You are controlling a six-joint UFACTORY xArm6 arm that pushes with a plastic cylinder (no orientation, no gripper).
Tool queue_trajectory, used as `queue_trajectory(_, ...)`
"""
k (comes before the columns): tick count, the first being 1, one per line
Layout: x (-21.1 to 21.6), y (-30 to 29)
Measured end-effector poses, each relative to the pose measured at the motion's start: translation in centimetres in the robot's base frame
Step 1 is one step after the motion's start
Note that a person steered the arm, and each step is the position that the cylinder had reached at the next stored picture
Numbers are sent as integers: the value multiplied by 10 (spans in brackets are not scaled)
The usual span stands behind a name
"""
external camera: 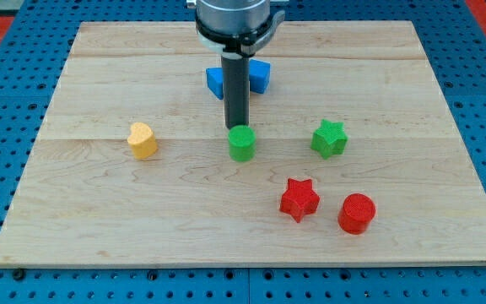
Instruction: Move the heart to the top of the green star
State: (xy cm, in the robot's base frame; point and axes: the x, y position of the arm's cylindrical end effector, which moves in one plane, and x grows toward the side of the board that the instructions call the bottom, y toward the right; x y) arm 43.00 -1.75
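Observation:
A yellow heart block (143, 140) lies on the wooden board at the view's left. A green star block (329, 138) lies at the view's right of centre. My tip (237, 127) is between them, just above a green cylinder block (242, 143) and touching or nearly touching its top edge. The tip is well to the right of the heart and to the left of the green star.
A blue block (258, 78) sits behind the rod near the view's top, partly hidden by it. A red star (299, 199) and a red cylinder (357, 213) lie at the lower right. The board's edge (243, 265) borders blue pegboard.

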Motion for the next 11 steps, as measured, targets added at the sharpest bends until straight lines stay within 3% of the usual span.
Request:
queue_trajectory(1,19,-69)
queue_trajectory(2,97,-129)
queue_trajectory(3,80,-153)
queue_trajectory(4,31,-209)
queue_trajectory(5,-31,-82)
queue_trajectory(6,-8,-108)
queue_trajectory(7,15,-89)
queue_trajectory(8,-6,-24)
queue_trajectory(10,-8,69)
queue_trajectory(11,-36,104)
